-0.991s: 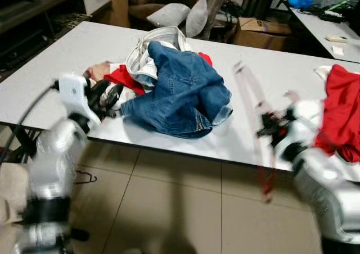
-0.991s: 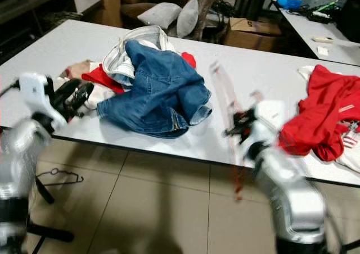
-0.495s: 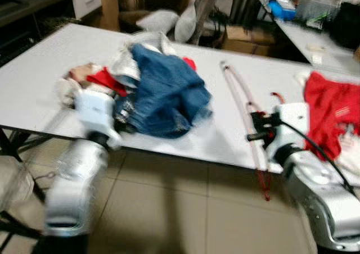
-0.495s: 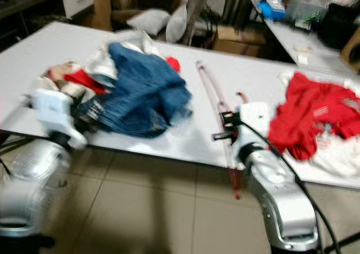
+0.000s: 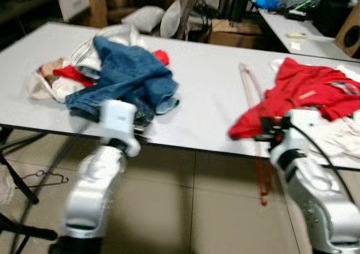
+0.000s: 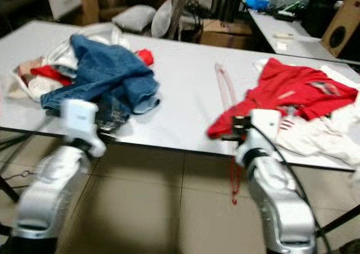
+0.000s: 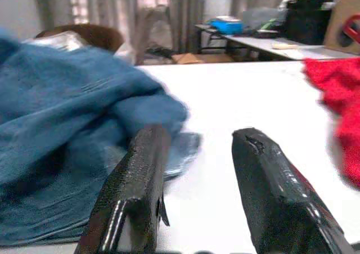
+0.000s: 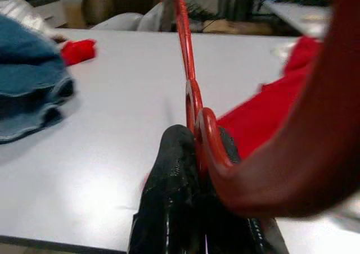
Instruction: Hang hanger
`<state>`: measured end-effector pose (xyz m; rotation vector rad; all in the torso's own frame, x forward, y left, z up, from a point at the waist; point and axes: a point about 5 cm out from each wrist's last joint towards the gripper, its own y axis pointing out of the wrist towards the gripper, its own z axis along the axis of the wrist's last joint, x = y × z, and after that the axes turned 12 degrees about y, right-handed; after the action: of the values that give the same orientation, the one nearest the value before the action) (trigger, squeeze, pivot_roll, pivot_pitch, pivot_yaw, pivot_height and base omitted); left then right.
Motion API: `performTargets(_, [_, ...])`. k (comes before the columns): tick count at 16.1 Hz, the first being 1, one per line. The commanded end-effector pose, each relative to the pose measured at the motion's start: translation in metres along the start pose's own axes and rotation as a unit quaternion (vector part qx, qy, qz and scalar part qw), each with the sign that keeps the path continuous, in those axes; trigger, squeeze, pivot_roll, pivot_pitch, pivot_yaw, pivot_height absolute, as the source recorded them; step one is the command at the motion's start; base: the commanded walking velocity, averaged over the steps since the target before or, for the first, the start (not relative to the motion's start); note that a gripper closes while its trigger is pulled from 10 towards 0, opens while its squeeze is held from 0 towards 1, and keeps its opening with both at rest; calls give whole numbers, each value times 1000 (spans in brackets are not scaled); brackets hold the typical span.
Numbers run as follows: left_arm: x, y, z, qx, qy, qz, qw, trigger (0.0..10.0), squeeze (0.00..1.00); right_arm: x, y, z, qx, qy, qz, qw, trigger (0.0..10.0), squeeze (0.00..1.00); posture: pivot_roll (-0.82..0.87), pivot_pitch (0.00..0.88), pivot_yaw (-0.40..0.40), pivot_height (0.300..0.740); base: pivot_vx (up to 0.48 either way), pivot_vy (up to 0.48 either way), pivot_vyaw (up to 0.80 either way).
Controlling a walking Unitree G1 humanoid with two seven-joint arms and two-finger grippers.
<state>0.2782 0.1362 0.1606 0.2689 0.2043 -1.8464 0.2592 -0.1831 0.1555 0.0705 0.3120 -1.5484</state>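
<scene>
A long red hanger (image 5: 250,87) lies slanted over the white table (image 5: 202,91), and its lower end hangs past the front edge (image 5: 261,178). My right gripper (image 5: 263,136) is at that edge, shut on the hanger (image 8: 181,35), whose thick red bar crosses close to the right wrist camera. Beside it on the table lies a crumpled red garment (image 5: 306,85). My left arm (image 5: 117,122) is at the front edge by a heap of blue jeans (image 5: 126,74). The left gripper (image 7: 197,136) is open and holds nothing, with the jeans (image 7: 62,125) close on one side.
White and red clothes (image 5: 53,77) lie under the jeans at the table's left end. White cloth (image 5: 343,133) lies at the right end. A wire hanger (image 5: 42,178) rests on the tiled floor. Behind are cushions (image 5: 140,18), a cardboard box (image 5: 225,32) and a second table (image 5: 292,32).
The camera has swung right, so the whole scene has shifted left and the red garment is closer to the middle. My right gripper still holds the hanger. My left arm now sits in front of the jeans.
</scene>
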Motion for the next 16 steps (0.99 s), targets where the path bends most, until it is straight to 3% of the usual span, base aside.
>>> performTargets(1, [-3, -1, -1, -3, 8, 0, 1000, 10000, 0, -3, 0, 1, -2, -6, 3, 1000, 10000, 0, -5, 0, -56, 740, 0, 0, 0])
performTargets(4, [-4, -3, 0, 9, -8, -9, 1000, 10000, 0, -2, -2, -1, 1, 0, 1, 1000, 10000, 0, -8, 0, -66, 740, 0, 0, -267])
performTargets(8, [-1, -2, -5, -2, -6, -18, 1000, 10000, 0, 0, -3, -1, 1, 7, -4, 1000, 10000, 0, -14, 0, -52, 740, 0, 463, -800])
performTargets(10, [-7, -3, -10, -15, -21, -5, 1000, 10000, 0, -1, -7, -4, -1, 13, -9, 1000, 10000, 0, -21, 0, -51, 740, 0, 412, -794])
performTargets(12, [-10, 0, -9, -16, -30, 12, 999, 10000, 0, -2, -6, -3, -3, 9, -4, 1000, 10000, 0, -18, 0, -44, 740, 0, 0, 0])
performTargets(16, [-8, -6, -13, -18, -23, -3, 1000, 10000, 0, -4, -8, -9, -17, -7, 8, 1000, 10000, 0, -12, 0, -56, 740, 0, 0, 0])
